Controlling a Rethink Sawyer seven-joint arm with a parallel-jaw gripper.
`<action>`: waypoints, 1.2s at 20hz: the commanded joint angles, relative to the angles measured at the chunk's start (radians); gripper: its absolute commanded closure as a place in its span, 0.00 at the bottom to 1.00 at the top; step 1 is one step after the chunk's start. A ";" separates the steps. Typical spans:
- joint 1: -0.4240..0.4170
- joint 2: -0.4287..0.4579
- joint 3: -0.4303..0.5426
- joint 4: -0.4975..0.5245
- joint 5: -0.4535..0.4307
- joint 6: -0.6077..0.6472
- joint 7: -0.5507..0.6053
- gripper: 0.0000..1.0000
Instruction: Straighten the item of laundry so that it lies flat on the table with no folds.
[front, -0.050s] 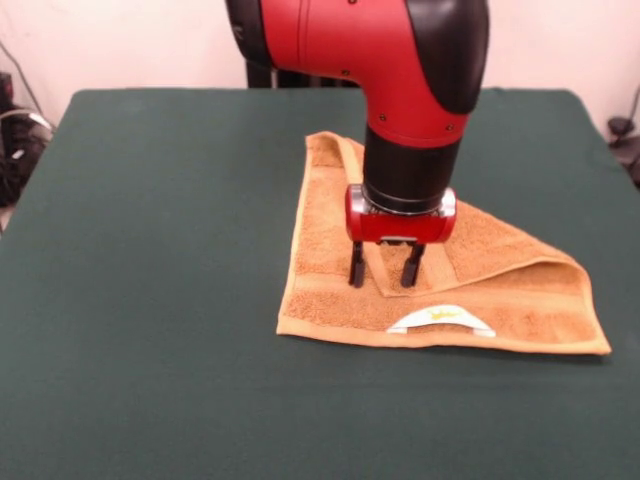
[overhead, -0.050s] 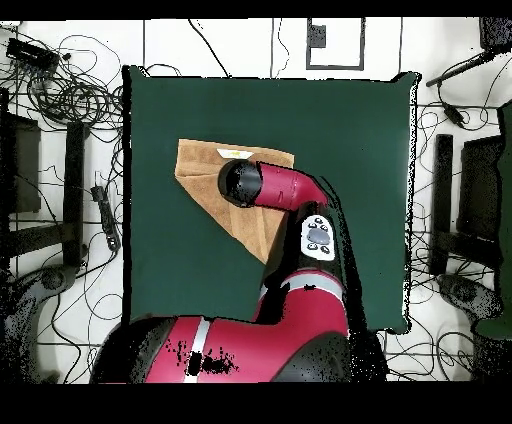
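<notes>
pale wall behind; cables strewn over white floor.

Front camera: low, across the table, facing me, close on my arm. Overhead camera: high, straight down, whole table with floor around. Both share the tabletop, towel and my arm.

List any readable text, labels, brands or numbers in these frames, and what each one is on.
No text can be read in either view.
White label on the near edge of the folded hand towel: a small yellowish mark, too blurred to read.
Grey panel on the robot arm, overhead view: dark buttons only, no legible marking.
Gripper and green table: no writing visible.
</notes>
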 joint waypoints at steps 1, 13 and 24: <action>0.027 0.162 0.066 0.087 0.010 -0.123 0.236 0.00; 0.062 0.142 0.034 0.093 -0.002 -0.073 0.222 0.00; 0.066 0.142 0.033 0.108 0.009 -0.094 0.238 0.00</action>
